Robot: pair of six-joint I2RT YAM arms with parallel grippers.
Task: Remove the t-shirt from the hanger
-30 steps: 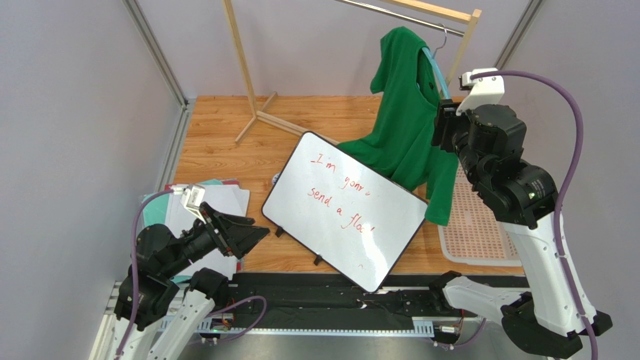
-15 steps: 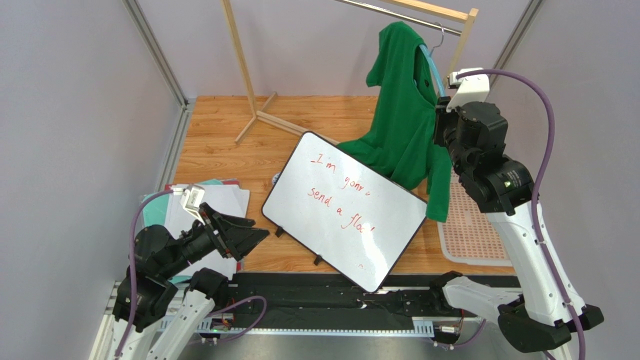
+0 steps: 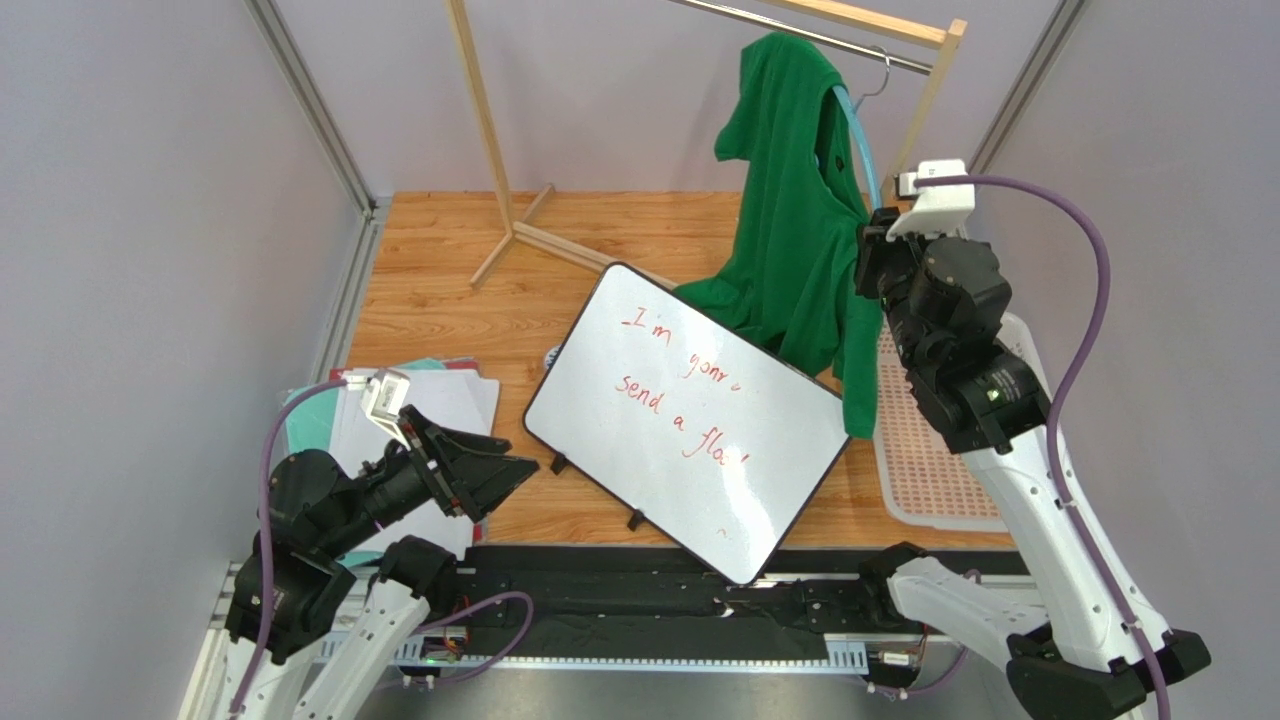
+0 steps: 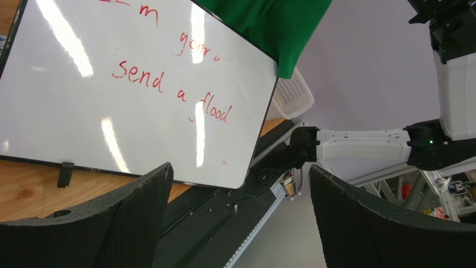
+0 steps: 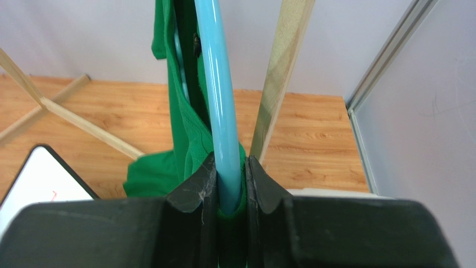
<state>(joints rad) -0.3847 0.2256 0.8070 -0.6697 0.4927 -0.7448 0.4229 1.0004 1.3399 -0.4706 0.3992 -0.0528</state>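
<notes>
The dark green t-shirt [image 3: 789,225] hangs on the light-blue hanger [image 3: 863,147], whose grey hook sits on the rack's metal rail. The shirt's lower edge drapes over the whiteboard's [image 3: 687,422] far corner. My right gripper [image 3: 872,255] is raised at the hanger's right arm. In the right wrist view it [image 5: 228,181] is shut on the blue hanger bar [image 5: 219,100], with green fabric [image 5: 187,139] pinched alongside. My left gripper [image 3: 504,468] is open and empty, raised at the near left, pointing at the whiteboard [image 4: 128,89].
The wooden rack [image 3: 489,143] with its metal rail stands at the back; one post [image 5: 279,78] is just right of the hanger. A white mesh basket [image 3: 939,435] lies at the right. Papers [image 3: 436,398] lie at the left by the left arm.
My right gripper has moved down and left with the hanger. The shirt and hanger have swung left. The left arm has not moved.
</notes>
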